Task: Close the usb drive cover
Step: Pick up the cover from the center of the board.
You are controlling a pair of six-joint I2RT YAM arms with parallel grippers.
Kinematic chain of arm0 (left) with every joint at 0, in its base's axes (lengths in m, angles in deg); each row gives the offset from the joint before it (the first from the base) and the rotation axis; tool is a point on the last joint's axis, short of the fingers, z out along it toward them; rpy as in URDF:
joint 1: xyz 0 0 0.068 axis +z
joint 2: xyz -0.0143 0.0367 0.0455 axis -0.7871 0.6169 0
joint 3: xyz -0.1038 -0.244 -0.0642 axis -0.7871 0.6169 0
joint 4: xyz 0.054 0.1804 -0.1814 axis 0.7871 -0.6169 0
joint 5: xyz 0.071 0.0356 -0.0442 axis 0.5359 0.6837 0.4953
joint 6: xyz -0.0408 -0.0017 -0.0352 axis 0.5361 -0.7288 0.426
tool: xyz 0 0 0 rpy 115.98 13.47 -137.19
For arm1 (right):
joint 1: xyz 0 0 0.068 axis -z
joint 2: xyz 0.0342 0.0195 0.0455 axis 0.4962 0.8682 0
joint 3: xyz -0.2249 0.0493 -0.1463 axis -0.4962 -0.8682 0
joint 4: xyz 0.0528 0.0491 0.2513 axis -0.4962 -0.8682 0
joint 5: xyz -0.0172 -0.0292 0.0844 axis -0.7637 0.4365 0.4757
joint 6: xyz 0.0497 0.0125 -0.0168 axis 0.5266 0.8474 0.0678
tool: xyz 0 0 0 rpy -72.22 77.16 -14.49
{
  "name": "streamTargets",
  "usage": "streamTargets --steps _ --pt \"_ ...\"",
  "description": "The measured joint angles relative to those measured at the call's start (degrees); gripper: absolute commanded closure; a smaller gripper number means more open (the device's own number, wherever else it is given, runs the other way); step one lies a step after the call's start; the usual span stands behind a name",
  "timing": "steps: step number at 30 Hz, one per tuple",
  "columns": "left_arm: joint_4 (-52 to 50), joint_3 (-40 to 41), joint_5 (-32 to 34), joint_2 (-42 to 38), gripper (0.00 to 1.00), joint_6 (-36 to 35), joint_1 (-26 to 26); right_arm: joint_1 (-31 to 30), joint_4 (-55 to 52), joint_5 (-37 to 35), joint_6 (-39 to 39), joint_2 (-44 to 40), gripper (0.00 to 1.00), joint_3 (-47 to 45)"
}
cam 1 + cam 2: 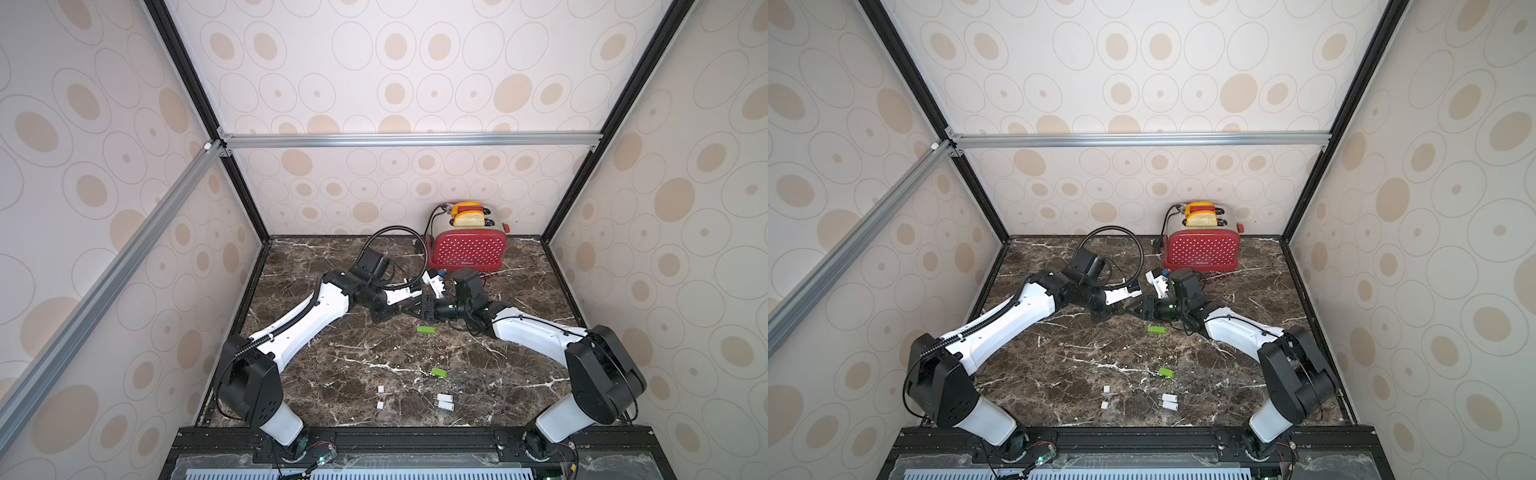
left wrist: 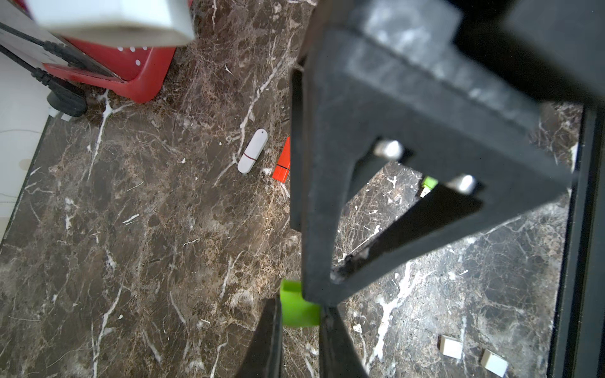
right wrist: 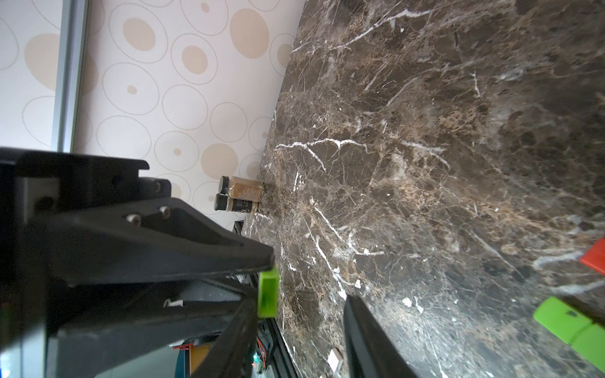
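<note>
Left wrist view: L gripper (image 2: pixel 299 302) clamped narrow on green cap (image 2: pixel 299 312), clear of table (image 2: pixel 131 229). R gripper (image 3: pixel 301 299) jaws part-open, nothing clamped; one finger (image 2: pixel 327 163) tip touches cap. Both top views: L arm (image 1: pixel 307 320), R arm (image 1: pixel 536 332) reach inward, grippers level, tip to tip at mid-table, fwd of toaster (image 1: pixel 467 249). Near grippers, robot side, green drive (image 1: pixel 426 329) lies flat on table.

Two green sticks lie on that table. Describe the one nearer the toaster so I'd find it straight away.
Start at the red toaster at the back of the marble table and come toward the front. The first green USB drive lying on the table is it. A second green drive lies farther forward, near the white pieces; this one lies nearer the toaster.
</note>
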Motion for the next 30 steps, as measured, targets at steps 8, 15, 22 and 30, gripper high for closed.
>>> streamTargets --steps 8,15,22,30 --pt "-0.61 -0.09 -0.13 0.09 0.82 -1.36 -0.02 0.0 3.23 1.9 3.15 1.7 0.68 0.59" --pt "-1.01 -0.28 0.39 0.15 0.82 -2.08 -0.04 -0.07 4.63 3.67 4.96 3.23 0.73 1.62" --pt "-2.29 -1.84 1.57 0.63 0.82 -2.08 0.0 -0.17 4.85 4.24 5.33 3.87 0.77 2.69" --pt "-3.48 -2.27 2.08 0.96 0.82 -2.01 0.0 -0.44 5.29 5.05 5.73 4.48 0.78 2.82"
